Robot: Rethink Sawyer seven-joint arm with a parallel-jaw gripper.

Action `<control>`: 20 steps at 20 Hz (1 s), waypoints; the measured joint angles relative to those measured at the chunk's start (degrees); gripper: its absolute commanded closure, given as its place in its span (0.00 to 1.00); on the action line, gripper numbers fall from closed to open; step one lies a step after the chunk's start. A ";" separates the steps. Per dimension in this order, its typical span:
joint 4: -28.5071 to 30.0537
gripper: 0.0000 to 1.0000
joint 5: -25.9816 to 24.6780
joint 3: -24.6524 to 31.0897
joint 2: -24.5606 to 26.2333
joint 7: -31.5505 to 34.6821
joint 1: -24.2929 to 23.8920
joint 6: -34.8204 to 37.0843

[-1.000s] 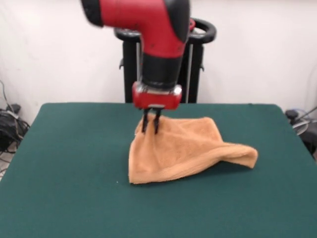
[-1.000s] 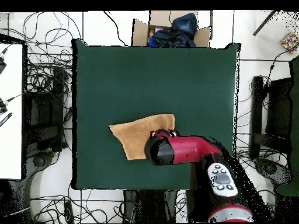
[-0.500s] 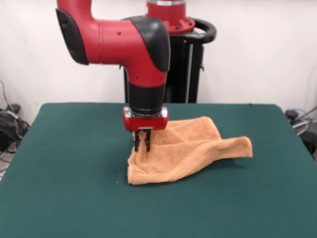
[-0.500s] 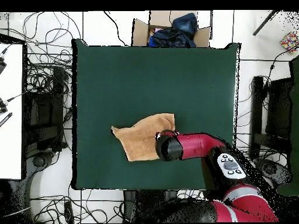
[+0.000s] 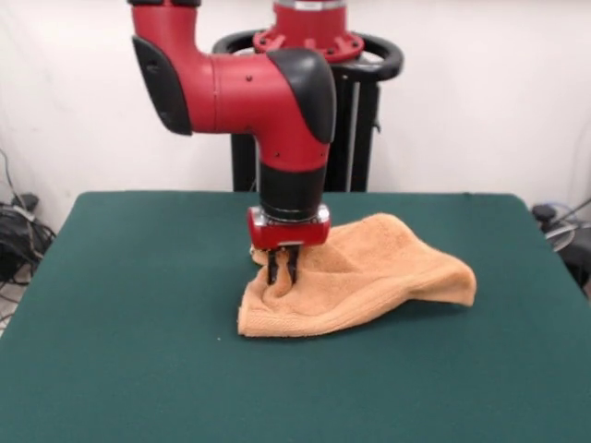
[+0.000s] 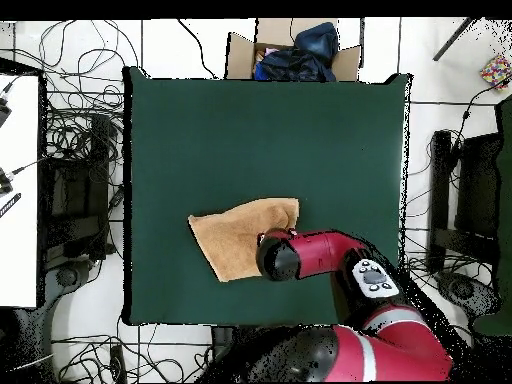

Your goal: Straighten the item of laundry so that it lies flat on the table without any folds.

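Note:
The item of laundry (image 5: 369,272) is an orange-tan towel lying rumpled on the green table (image 5: 138,351), with a raised fold along its right side. My gripper (image 5: 282,269) points straight down onto the towel's left part, fingers close together with a ridge of cloth pinched between them. In the overhead view the towel (image 6: 235,235) spreads left of the arm's wrist (image 6: 278,258), which hides the gripper and the towel's near right corner.
A cardboard box of dark clothes (image 6: 292,50) stands beyond the table's far edge in the overhead view. Cables cover the floor on the left (image 6: 75,130). A black stand (image 6: 455,200) is to the right of the table.
The gripper came down onto the towel's left part, still closed on the cloth, then shifted slightly right in the front view. The towel's right fold rose and shifted.

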 measured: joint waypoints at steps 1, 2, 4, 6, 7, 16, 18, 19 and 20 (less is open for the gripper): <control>0.13 0.00 0.01 -0.20 -0.06 0.00 0.28 -0.36; 0.27 0.00 0.02 -0.41 -0.12 0.00 0.56 -0.71; 0.91 0.00 0.15 -0.84 -0.53 0.00 1.31 -1.81; 1.93 0.00 0.59 -0.88 -1.43 0.00 1.87 -2.46; 2.86 0.00 1.19 -0.88 -2.38 0.00 2.26 -2.56; 9.75 0.00 12.79 -2.43 -15.67 0.07 9.63 -0.83; 9.84 0.00 14.01 -3.09 -16.77 0.07 11.05 -0.81; 9.85 0.00 15.67 -3.94 -18.02 0.09 12.93 -0.83; 9.84 0.00 16.45 -4.40 -18.39 0.17 13.73 -0.86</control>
